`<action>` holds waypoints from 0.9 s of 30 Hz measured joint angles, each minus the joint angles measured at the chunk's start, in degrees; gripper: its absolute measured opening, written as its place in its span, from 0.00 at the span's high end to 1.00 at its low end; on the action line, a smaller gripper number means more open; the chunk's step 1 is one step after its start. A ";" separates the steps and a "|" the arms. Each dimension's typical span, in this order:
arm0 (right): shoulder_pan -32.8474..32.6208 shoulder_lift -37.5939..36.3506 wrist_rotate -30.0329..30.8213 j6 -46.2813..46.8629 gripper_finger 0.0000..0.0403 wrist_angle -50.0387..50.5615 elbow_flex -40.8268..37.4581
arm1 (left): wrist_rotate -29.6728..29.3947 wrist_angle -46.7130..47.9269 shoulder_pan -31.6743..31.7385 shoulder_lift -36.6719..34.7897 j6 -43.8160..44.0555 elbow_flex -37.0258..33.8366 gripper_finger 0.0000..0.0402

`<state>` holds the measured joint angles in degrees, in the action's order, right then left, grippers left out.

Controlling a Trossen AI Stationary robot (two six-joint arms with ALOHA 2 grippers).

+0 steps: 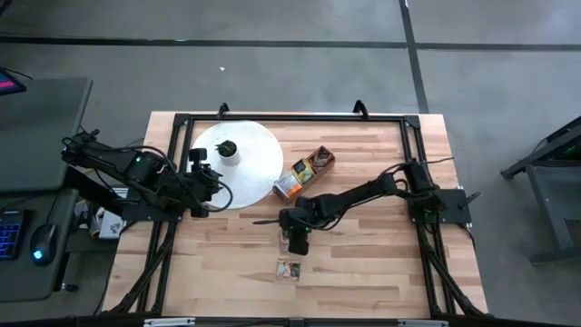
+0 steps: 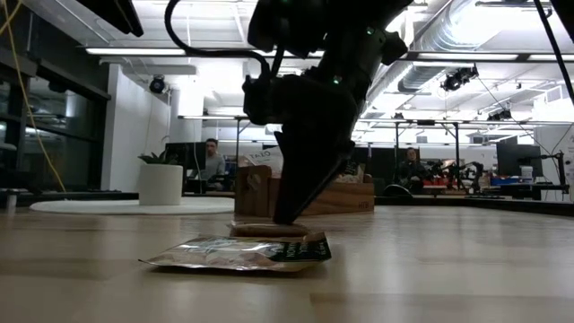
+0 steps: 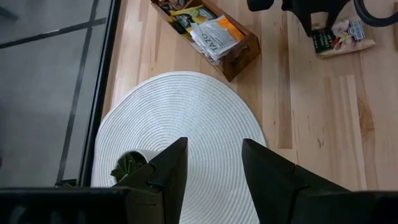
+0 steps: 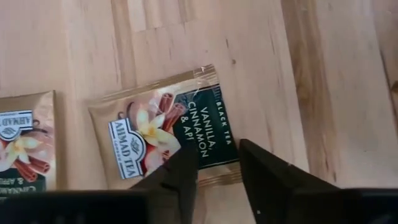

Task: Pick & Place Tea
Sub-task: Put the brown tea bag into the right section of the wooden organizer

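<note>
Lying flat on the wooden desk (image 1: pixel 363 218) is the tea sachet (image 4: pixel 168 137) the right arm is going for, a brownish one with a dark green panel reading vanilla, cinnamon and black tea. The right hand (image 4: pixel 217 171) sits right over the edge at its dark green end with 1 finger on each side of that edge, fingers partly apart and pressed down around the packet, but I honestly can't tell if they've actually pinched it or are just touching it. From the low view that hand (image 2: pixel 291 211) comes straight down and its tips meet the desk at the sachet (image 2: pixel 269 230). A second sachet (image 4: pixel 25 140) of the same kind lies just beside it, nearer the front edge of the desk in the high view (image 1: pixel 289 268). Further back, toward the middle of the desk, the long wooden box (image 1: pixel 304 173) sits at an angle with more sachets (image 3: pixel 214 34) stuffed in, orange-and-white and yellow ones on top. Touching the box's end is the big white round mat (image 1: pixel 254 168), which has a small white pot with a green plant (image 1: pixel 227 150) on it. The left hand (image 3: pixel 214 165) waits over the mat's edge, fingers apart and holding nothing.
</note>
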<state>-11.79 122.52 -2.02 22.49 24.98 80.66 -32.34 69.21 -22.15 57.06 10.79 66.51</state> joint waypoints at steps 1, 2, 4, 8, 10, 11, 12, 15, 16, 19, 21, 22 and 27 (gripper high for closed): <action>0.00 0.00 0.09 -0.27 0.75 0.22 0.00 | 0.00 0.00 0.00 0.00 0.00 0.00 0.63; 0.00 0.00 0.39 -0.35 0.78 0.46 0.00 | 0.00 0.00 0.00 0.00 0.00 -0.01 0.63; -0.04 0.00 1.03 -0.58 0.83 0.76 -0.01 | 0.00 0.00 0.00 0.00 0.00 0.01 0.63; -0.05 0.00 1.04 -1.58 0.95 1.06 -0.04 | 0.00 0.00 0.00 0.00 0.01 0.00 0.63; -0.11 0.00 0.75 -1.52 0.99 1.06 -0.07 | 0.00 0.00 0.00 0.00 0.02 0.00 0.63; -0.13 0.00 0.55 -1.52 0.99 1.03 -0.08 | 0.00 0.04 0.00 0.00 0.02 0.01 0.63; -0.13 0.00 0.37 -1.52 0.99 1.00 -0.09 | 0.00 0.13 0.00 0.00 0.02 -0.01 0.63; -0.19 -0.60 0.23 -1.50 1.00 1.07 -0.11 | -0.01 0.42 0.00 0.00 0.04 0.01 0.63; -0.22 -0.98 0.45 -1.35 1.00 1.16 -0.17 | 0.00 0.42 0.00 0.00 0.04 0.01 0.63; -0.31 -2.33 1.60 -1.30 1.00 1.84 -0.33 | 0.00 0.42 0.00 0.00 0.04 -0.01 0.63; -0.44 -3.46 1.97 -1.28 1.00 2.86 -0.51 | 0.00 0.44 0.00 0.00 0.04 0.00 0.63; -0.49 -4.15 2.68 -1.28 1.00 3.84 -0.59 | 0.03 0.44 0.00 0.00 0.05 -0.01 0.63; -0.92 -8.39 6.67 -0.78 1.00 5.88 -0.39 | 0.28 0.44 0.00 0.00 0.23 0.00 0.63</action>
<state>-12.71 114.13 4.64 21.71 30.86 80.27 -32.05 69.65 -22.15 57.06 11.02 66.51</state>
